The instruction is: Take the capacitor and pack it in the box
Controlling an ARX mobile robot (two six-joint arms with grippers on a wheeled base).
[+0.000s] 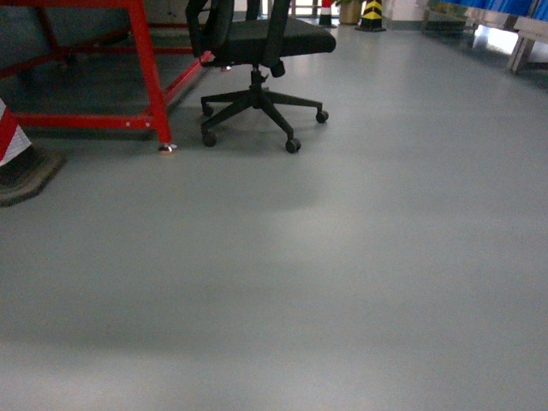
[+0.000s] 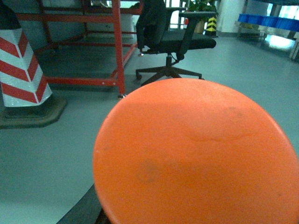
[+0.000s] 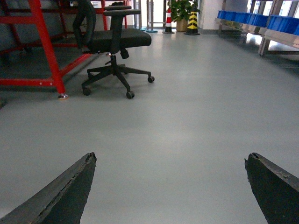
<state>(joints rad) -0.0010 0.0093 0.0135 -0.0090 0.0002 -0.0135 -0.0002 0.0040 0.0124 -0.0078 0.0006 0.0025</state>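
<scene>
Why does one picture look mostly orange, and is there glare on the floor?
Left wrist view: a blurry orange round thing sits very close to the lens, out of focus. Head view: a soft pale sheen on the grey floor, slightly hazy overall. Right wrist view: sharper, bright glare near the blue bins.

Capacitor [image 2: 196, 154] seen very close from the left wrist camera: a bright orange rounded face that fills the lower right of the view and runs off the right and bottom edges. Its surface is smooth and matte, with a faint crease line and a few dull smudges. Its side is hidden
</scene>
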